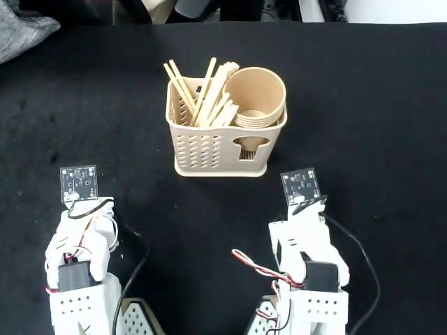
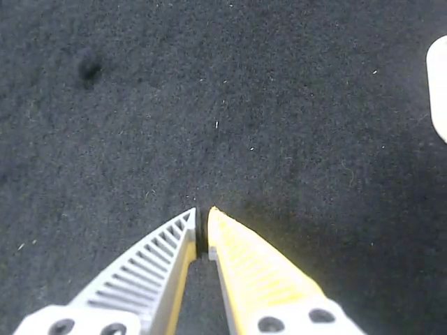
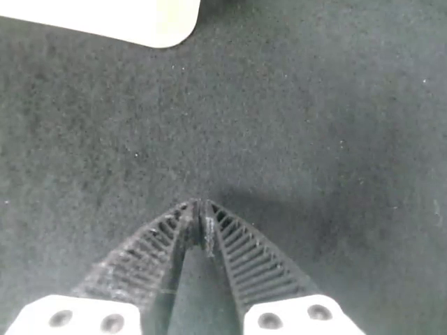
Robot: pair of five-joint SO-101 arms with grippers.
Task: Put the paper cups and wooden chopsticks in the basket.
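Filling the basket (image 1: 209, 150): paper cups (image 1: 257, 98), wooden chopsticks (image 1: 218, 87).

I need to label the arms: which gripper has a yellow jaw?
The left gripper: one jaw is yellow, the other white. Both jaws of the right gripper are dark.

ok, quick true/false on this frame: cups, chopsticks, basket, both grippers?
1. The paper cups sit stacked inside the basket. True.
2. The wooden chopsticks lie flat on the table beside the basket. False: they stand leaning in the basket, next to the cups.
3. The left gripper is shut with nothing in it. True.
4. The right gripper is clamped on a cup. False: it is shut and empty, over the black table.
5. The basket stands upright. True.
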